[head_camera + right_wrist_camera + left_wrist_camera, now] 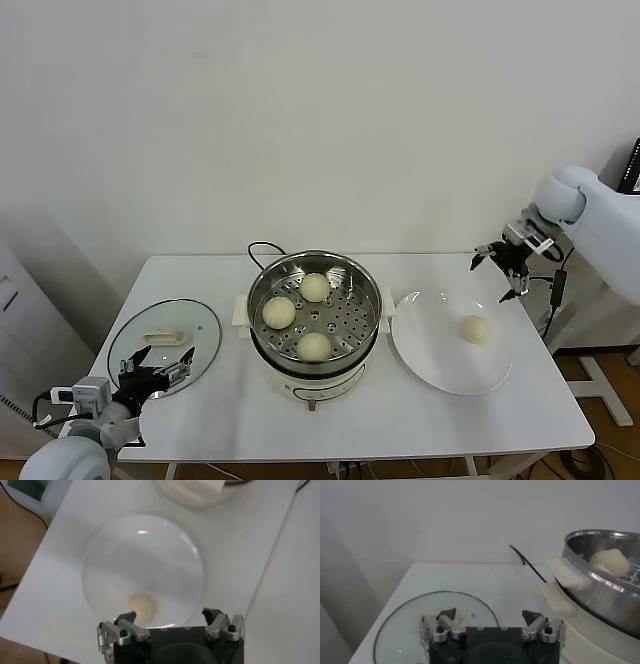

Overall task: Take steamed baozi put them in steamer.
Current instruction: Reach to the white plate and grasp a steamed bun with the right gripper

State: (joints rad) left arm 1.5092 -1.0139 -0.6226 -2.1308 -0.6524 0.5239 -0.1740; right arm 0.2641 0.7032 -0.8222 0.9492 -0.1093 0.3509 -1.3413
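The steamer (263, 290) stands mid-table with three baozi on its perforated tray: one at the back (315, 287), one at the left (279, 312), one at the front (314, 346). A fourth baozi (474, 329) lies on the white plate (430, 350) to the right; it also shows in the right wrist view (141, 605). My right gripper (497, 270) is open and empty, raised above the plate's far right edge. My left gripper (160, 367) is open and empty, raised above the table's front left, over the glass lid (200, 335). The steamer's rim (600, 587) shows in the left wrist view.
The glass lid with a white handle (160, 338) lies flat on the table left of the steamer. A black power cord (258, 250) runs behind the steamer. The white table (420, 425) ends close in front and to the right of the plate.
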